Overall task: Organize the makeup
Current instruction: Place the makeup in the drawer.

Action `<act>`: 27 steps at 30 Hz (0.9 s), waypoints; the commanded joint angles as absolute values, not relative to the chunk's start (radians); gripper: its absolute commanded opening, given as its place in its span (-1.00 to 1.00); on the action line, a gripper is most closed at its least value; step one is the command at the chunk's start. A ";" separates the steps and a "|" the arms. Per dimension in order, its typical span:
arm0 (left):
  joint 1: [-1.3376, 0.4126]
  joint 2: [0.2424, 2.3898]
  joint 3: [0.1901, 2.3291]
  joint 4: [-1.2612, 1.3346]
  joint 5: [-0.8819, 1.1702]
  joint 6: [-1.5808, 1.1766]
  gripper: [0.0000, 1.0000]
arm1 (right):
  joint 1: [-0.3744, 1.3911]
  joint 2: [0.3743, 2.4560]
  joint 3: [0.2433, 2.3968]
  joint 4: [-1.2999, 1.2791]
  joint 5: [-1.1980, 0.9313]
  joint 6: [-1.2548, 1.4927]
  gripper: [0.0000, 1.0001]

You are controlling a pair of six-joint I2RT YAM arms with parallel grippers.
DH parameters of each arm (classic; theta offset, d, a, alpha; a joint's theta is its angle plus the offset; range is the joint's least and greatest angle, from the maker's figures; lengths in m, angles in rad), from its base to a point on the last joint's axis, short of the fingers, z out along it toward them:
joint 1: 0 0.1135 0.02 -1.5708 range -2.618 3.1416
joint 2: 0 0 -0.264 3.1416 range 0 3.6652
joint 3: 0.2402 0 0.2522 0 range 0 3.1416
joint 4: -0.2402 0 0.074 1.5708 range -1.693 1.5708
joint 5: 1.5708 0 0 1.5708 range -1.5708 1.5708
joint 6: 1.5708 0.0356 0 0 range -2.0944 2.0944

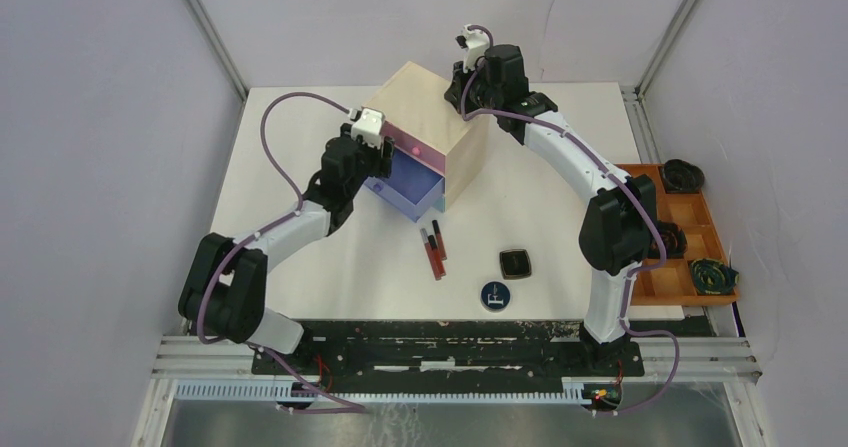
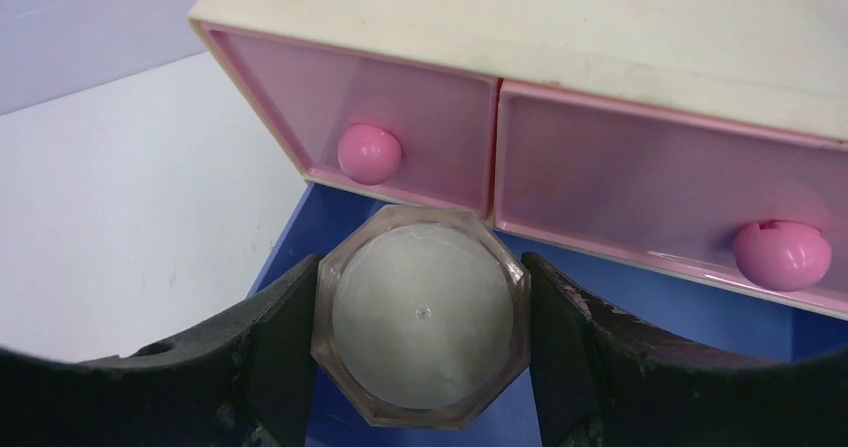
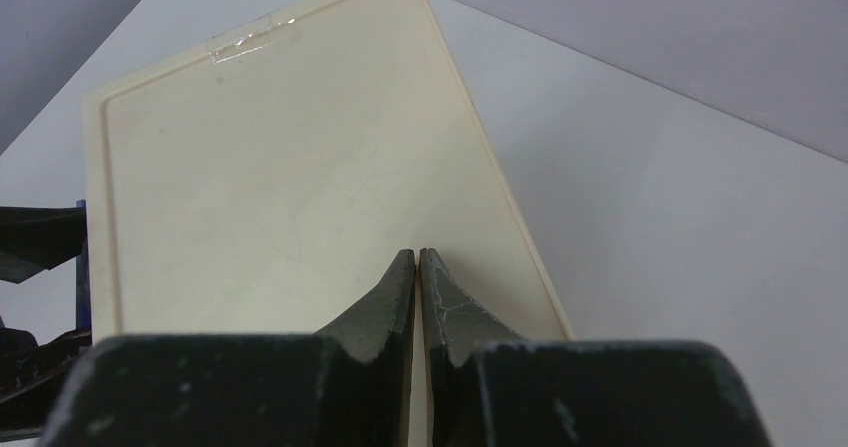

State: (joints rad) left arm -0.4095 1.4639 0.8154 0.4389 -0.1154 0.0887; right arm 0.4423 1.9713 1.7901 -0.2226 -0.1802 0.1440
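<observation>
A pale octagonal jar (image 2: 420, 315) sits between the fingers of my left gripper (image 2: 422, 269), which is shut on it. The jar hangs over the pulled-out blue drawer (image 2: 700, 307) of the beige box (image 1: 425, 107), just below two closed pink drawers (image 2: 400, 127). My right gripper (image 3: 417, 255) is shut on nothing, its tips over the box's cream top (image 3: 280, 187) near the far right edge. On the table in front of the box lie slim red and black tubes (image 1: 433, 247), a black square compact (image 1: 515, 263) and a round dark-blue compact (image 1: 494, 295).
An orange-brown tray (image 1: 690, 237) with dark coiled items stands at the table's right edge, beside the right arm. The pink drawers carry round pink knobs (image 2: 369, 153). Grey walls enclose the table on three sides.
</observation>
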 commanded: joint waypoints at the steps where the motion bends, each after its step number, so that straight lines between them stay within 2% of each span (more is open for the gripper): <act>1: -0.401 1.474 0.900 0.396 -0.080 0.103 -0.67 | 0.413 2.129 1.673 -0.721 -0.089 0.104 -0.77; 4: -0.398 1.476 0.902 0.403 -0.084 0.091 -0.38 | 0.414 2.131 1.671 -0.721 -0.087 0.104 -0.77; 5: -0.395 1.475 0.908 0.398 -0.091 0.085 -0.26 | 0.413 2.129 1.670 -0.721 -0.084 0.104 -0.77; 6: -0.393 1.475 0.913 0.395 -0.098 0.079 -0.05 | 0.413 2.130 1.669 -0.721 -0.081 0.104 -0.77; 10: -0.387 1.463 0.913 0.396 -0.120 0.070 0.40 | 0.413 2.128 1.666 -0.721 -0.080 0.102 -0.77; 14: -0.378 1.454 0.916 0.397 -0.129 0.068 0.56 | 0.413 2.127 1.665 -0.721 -0.080 0.103 -0.77; 16: -0.372 1.456 0.919 0.397 -0.131 0.068 0.73 | 0.414 2.125 1.663 -0.722 -0.080 0.104 -0.77; 17: -0.371 1.458 0.920 0.399 -0.129 0.066 0.76 | 0.414 2.124 1.662 -0.721 -0.080 0.104 -0.77; 27: -0.367 1.413 0.910 0.381 -0.106 0.042 0.83 | 0.413 2.126 1.664 -0.721 -0.078 0.100 -0.77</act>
